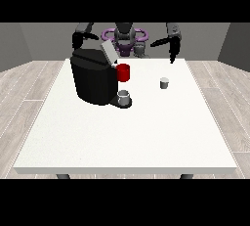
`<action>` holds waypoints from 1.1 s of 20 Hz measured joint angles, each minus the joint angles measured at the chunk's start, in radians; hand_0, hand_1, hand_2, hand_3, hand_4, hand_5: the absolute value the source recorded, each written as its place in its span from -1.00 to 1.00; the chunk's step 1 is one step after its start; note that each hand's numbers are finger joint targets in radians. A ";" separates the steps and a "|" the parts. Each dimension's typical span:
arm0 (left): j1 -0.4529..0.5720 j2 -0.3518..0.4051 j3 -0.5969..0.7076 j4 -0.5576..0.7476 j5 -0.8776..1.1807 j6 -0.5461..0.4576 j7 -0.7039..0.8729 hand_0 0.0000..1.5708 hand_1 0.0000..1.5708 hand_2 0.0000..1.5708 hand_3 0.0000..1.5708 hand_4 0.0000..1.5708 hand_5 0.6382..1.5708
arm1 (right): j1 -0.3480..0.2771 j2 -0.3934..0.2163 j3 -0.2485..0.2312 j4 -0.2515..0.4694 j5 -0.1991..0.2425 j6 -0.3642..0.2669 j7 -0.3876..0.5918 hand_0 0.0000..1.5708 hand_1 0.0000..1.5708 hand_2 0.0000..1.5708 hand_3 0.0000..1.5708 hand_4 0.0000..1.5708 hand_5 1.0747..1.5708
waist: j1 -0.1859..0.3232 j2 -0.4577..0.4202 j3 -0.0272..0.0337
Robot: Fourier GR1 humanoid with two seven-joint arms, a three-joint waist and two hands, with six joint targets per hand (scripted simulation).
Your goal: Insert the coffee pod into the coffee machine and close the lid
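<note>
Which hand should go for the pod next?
Probably the robot's left, the hand at the view's right: the coffee pod sits on that side of the table, while the other hand is behind the coffee machine.

- The bulky black coffee machine (93, 80) hides from me the table behind it.
- I cannot tell how the fingers lie on the black hand at the view's left (78, 39).

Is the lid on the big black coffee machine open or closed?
Open. The grey lid sticks up at a slant above the big black coffee machine, and the small grey-and-white coffee pod stands out on the white table.
</note>
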 measured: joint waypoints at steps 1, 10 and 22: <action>-0.016 0.014 0.006 0.027 -0.011 -0.006 -0.012 -1.00 -1.00 -1.00 -1.00 -1.00 1.00 | -0.010 -0.006 -0.004 -0.001 -0.003 0.005 -0.003 -1.00 -1.00 -1.00 -1.00 -0.53 1.00 | -0.004 0.011 -0.0002; -0.155 0.152 0.042 0.274 -0.176 0.039 -0.094 -1.00 -1.00 -1.00 -1.00 -1.00 1.00 | -0.062 0.022 0.059 -0.060 0.032 -0.010 -0.028 -1.00 -1.00 -1.00 -1.00 -0.49 1.00 | -0.090 0.142 -0.0006; -0.343 0.250 0.038 0.564 -0.313 0.030 -0.135 -1.00 -1.00 -1.00 -1.00 -1.00 1.00 | -0.128 0.027 0.057 -0.035 0.071 -0.061 -0.010 -1.00 -1.00 -1.00 -1.00 -0.40 1.00 | -0.116 0.272 -0.0006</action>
